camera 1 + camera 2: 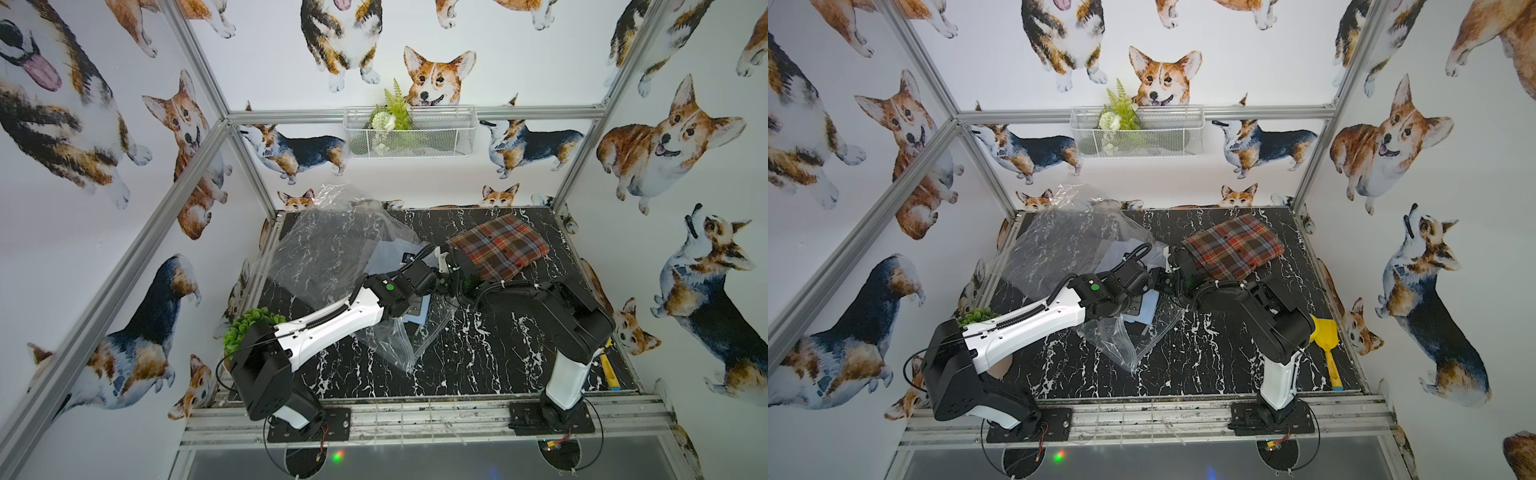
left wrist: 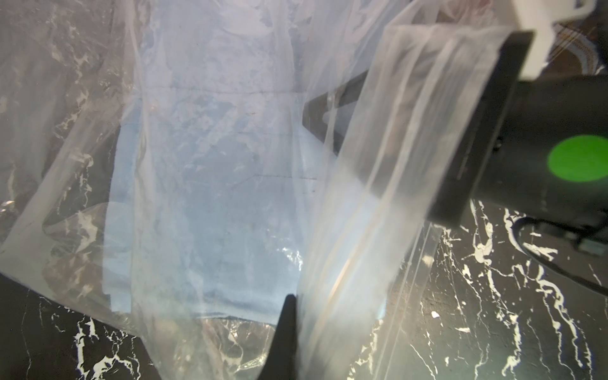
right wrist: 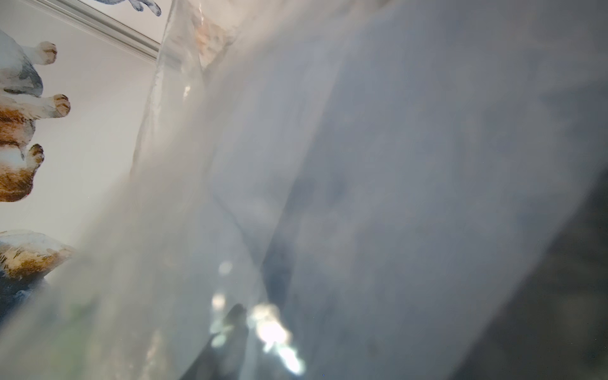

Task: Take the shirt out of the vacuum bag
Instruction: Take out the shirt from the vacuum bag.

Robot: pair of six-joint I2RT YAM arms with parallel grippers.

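Centrally, left jaws clench vacuum bag (image 1: 324,249) edge; right jaws: cannot tell.

one vacuum bag (image 1: 332,249), one plaid shirt (image 1: 500,245)

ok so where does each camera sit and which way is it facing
Both top views: high over the front edge, looking down at the table; left arm and right arm show whole.
Left wrist: over the vacuum bag, facing down at blue cloth behind its plastic; own black fingertip shows.
Right wrist: pressed into the blurred bag, wall beyond; one dark fingertip.
Shared: both wrist views catch that bag.
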